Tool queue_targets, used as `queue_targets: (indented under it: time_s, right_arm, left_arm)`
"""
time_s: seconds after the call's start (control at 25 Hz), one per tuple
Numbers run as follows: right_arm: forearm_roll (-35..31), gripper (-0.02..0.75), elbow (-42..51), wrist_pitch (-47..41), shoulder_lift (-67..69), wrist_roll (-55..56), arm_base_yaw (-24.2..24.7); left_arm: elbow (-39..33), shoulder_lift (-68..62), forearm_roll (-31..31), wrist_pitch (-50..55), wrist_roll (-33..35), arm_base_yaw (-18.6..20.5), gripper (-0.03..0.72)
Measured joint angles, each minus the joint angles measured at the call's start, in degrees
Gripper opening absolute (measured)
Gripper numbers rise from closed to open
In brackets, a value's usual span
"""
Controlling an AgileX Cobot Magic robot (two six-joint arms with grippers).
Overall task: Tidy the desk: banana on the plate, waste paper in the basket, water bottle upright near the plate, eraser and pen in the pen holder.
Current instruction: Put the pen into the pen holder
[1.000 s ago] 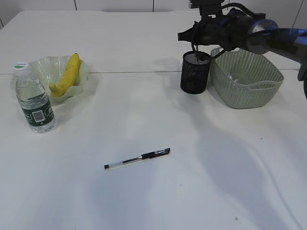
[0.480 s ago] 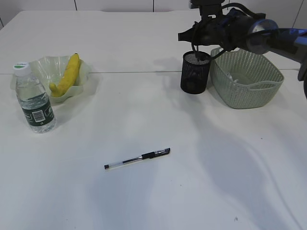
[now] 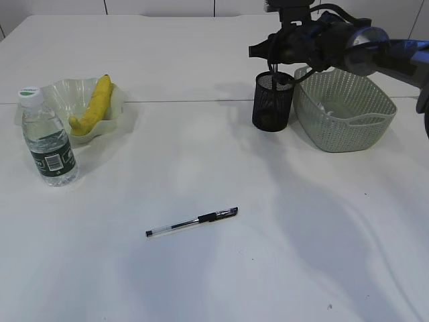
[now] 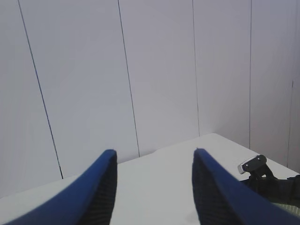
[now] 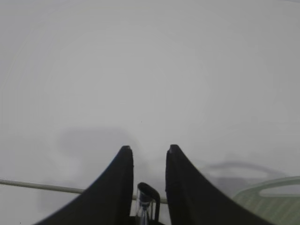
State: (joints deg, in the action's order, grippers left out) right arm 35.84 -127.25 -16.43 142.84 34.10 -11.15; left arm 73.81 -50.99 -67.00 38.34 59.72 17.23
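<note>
above the mesh pen holder (image 3: 273, 100) i see my right gripper (image 3: 275, 65) pointing down, jaws slightly apart, a pen between them; left gripper (image 4: 152, 187) gapes at the wall; another pen (image 3: 192, 222) lies mid-table.

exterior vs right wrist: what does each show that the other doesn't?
Only exterior: banana on the plate, upright bottle, pen lying on the table, the whole pen holder.
Only right wrist: a close look at the right gripper, jaws slightly apart, the end of a pen between them.
Both: the basket rim and the white table.
</note>
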Motion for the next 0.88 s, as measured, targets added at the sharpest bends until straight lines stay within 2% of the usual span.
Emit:
queue_targets:
  time_s: [0.76,0.88]
  right_arm:
    - [-2.08,0.192,0.00,-0.41,-6.55,0.00,0.00]
    - [-4.45,0.192,0.00,-2.05,-9.49,0.00,0.00]
  left_arm:
    - [0.00,0.00,0.00,-0.10,0.00,0.00,0.361]
    - [0.00,0.00,0.00,-0.10,0.00,0.00,0.361]
